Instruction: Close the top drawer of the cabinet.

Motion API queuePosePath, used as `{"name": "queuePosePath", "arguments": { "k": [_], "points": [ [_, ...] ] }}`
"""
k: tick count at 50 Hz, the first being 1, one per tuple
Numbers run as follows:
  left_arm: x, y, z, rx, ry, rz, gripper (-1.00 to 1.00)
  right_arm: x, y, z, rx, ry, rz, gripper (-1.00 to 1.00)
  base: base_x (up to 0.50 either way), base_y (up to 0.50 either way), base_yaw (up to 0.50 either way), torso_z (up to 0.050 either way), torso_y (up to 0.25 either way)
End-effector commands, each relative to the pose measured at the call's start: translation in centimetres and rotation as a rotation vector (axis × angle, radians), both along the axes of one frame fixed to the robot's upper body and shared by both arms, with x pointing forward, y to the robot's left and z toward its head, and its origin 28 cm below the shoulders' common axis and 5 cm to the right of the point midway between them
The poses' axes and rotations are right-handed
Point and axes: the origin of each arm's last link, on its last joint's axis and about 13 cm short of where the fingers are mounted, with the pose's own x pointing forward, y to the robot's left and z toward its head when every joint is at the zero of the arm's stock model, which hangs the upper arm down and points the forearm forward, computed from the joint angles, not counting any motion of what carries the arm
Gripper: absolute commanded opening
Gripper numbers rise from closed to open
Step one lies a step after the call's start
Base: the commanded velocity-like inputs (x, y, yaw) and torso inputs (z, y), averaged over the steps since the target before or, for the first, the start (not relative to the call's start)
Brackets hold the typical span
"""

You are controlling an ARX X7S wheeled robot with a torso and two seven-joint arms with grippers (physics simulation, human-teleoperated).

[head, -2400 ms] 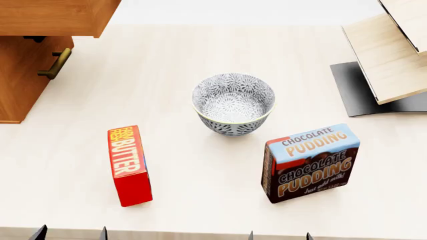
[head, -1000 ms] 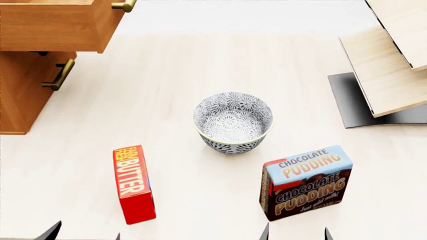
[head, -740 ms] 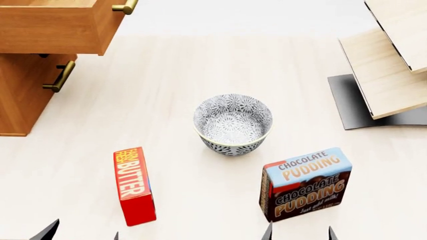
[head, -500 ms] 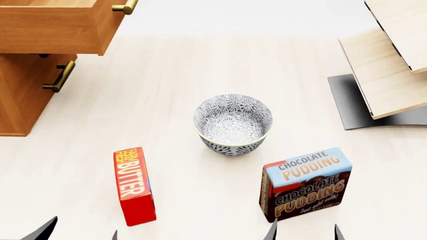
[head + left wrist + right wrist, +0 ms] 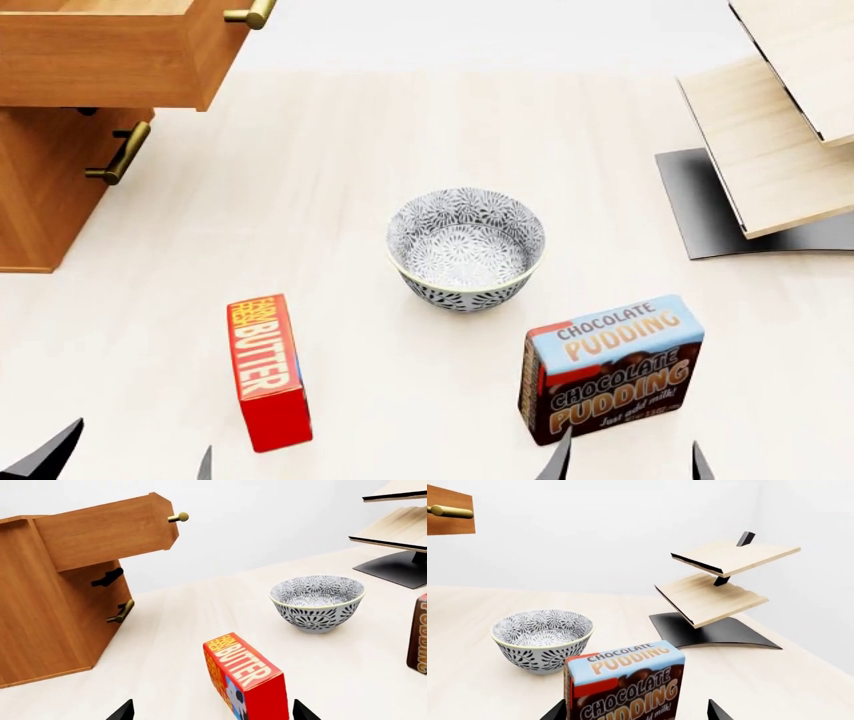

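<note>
The top drawer (image 5: 107,55) stands pulled out of the orange-brown cabinet (image 5: 47,190) at the far left; its brass handle (image 5: 251,14) juts from the front panel. It also shows in the left wrist view (image 5: 107,530), above the lower drawer's handle (image 5: 121,612). My left gripper (image 5: 130,462) is open and empty at the near edge, just left of the butter box. My right gripper (image 5: 627,460) is open and empty, its tips either side of the pudding box's near end. Both are far from the drawer.
A red butter box (image 5: 268,370), a patterned bowl (image 5: 466,245) and a chocolate pudding box (image 5: 611,365) stand on the pale table (image 5: 334,160). A pale slanted wooden rack on a dark base (image 5: 767,130) stands at the right.
The head view tilted so the open drawer's handle came into sight. Both grippers' fingertips have risen a little further into view at the near edge. The objects have not moved.
</note>
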Motion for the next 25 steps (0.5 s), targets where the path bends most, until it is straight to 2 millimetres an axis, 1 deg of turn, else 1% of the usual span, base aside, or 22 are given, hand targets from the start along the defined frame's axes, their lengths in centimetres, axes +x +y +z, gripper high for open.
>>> {"name": "queuePosePath", "arguments": {
  "k": [1, 5, 17, 25],
  "points": [
    [-0.7, 0.0, 0.9, 0.020, -0.029, 0.004, 1.00, -0.5, 0.0, 0.7, -0.012, -0.022, -0.004, 1.00, 0.00, 0.00, 0.00, 0.050, 0.000],
    [-1.2, 0.0, 1.3, 0.032, -0.046, 0.005, 1.00, -0.8, 0.1, 1.1, -0.022, -0.033, -0.005, 1.00, 0.00, 0.00, 0.00, 0.050, 0.000],
    [-1.9, 0.0, 1.8, 0.044, -0.068, 0.013, 1.00, -1.4, 0.1, 1.4, -0.038, -0.040, -0.009, 1.00, 0.00, 0.00, 0.00, 0.050, 0.000],
    [-2.0, 0.2, 1.8, 0.047, -0.070, 0.029, 1.00, -1.7, 0.0, 1.6, -0.050, -0.041, -0.030, 1.00, 0.00, 0.00, 0.00, 0.050, 0.000]
  ]
}}
